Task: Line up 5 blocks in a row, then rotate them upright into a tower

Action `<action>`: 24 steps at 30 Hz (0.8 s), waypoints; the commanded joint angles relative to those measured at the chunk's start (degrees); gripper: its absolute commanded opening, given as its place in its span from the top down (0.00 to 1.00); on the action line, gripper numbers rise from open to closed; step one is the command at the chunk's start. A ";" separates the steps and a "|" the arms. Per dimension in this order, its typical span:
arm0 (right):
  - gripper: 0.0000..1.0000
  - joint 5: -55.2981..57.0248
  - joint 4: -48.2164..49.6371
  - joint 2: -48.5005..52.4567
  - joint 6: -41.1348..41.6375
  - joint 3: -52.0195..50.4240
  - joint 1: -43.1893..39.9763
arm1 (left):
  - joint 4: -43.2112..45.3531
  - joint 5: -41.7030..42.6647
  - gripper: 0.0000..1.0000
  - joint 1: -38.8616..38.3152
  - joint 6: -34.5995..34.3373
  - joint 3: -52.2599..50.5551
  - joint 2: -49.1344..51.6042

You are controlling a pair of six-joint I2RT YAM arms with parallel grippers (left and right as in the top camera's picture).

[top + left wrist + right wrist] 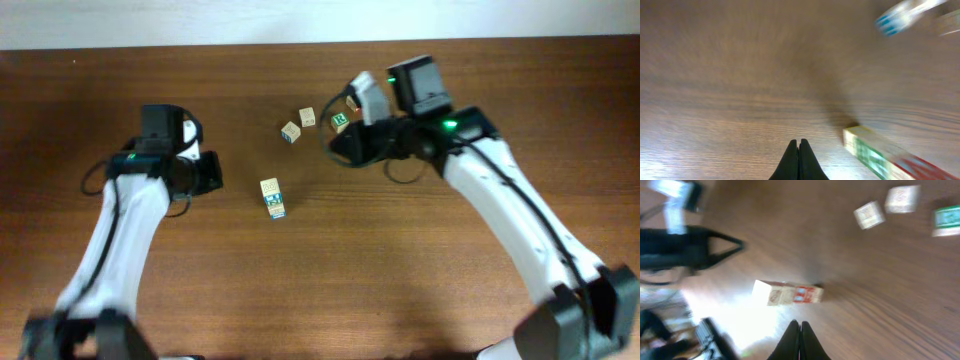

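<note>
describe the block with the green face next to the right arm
The green-faced block is a small cube of what looks like pale wood. Its upward face carries green print, and the letter is an R. It rests flat on the brown wooden table, turned askew, close beside the right arm. Two paler blocks lie apart from it. Nothing grips it: the right gripper is shut and points elsewhere.

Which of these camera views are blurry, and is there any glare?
Overhead is sharp except for the moving arms, and evenly lit. Left wrist is motion-smeared, the nearest block streaked. Right wrist is blurred too, with bright glare on the table.
</note>
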 commanded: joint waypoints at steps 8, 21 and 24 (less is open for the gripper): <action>0.77 35.47 -13.25 -18.95 -4.22 1.09 -1.99 | -3.65 -0.37 0.01 -0.07 6.75 1.07 -25.38; 0.02 38.47 -23.54 -45.64 -4.15 1.09 -1.99 | -3.96 -0.35 0.01 -0.07 6.75 1.07 -28.65; 0.02 38.47 -23.54 -48.74 -4.17 1.09 -1.99 | -3.96 -0.35 0.01 -0.07 6.75 1.07 -28.65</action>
